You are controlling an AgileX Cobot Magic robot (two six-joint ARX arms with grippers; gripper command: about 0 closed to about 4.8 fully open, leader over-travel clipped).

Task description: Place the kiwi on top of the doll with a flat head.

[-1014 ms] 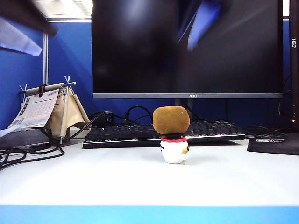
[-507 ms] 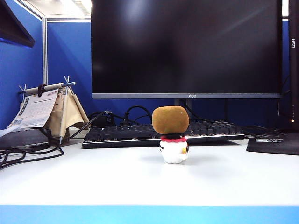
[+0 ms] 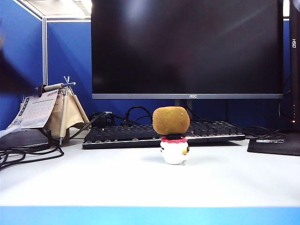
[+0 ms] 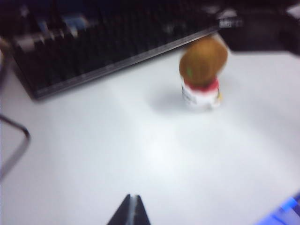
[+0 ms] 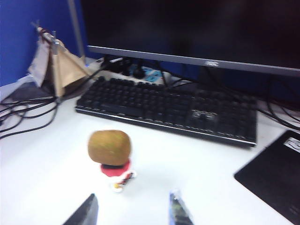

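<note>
The brown fuzzy kiwi point(image 3: 171, 120) rests on the flat black head of the small white doll point(image 3: 174, 150), which stands on the white table in front of the keyboard. Both wrist views show the pair too: the kiwi point(image 4: 203, 60) over the doll point(image 4: 200, 93), and the kiwi point(image 5: 109, 147) over the doll point(image 5: 118, 175). My left gripper point(image 4: 133, 198) is shut with nothing in it, well back from the doll above bare table. My right gripper point(image 5: 134, 202) is open and empty, high up and well back from the doll. Neither gripper shows clearly in the exterior view.
A black keyboard point(image 3: 159, 132) lies behind the doll under a large dark monitor point(image 3: 187, 47). A desk calendar on a stand point(image 3: 44, 110) and loose cables point(image 3: 28, 152) sit at the left. A black mouse pad point(image 3: 276, 143) lies at the right. A dark blur point(image 3: 11, 75) crosses the left edge.
The blurred arm shapes near the top of the exterior view a second ago are gone; a dark blur now sits lower at the left edge. Kiwi and doll have not moved.
</note>
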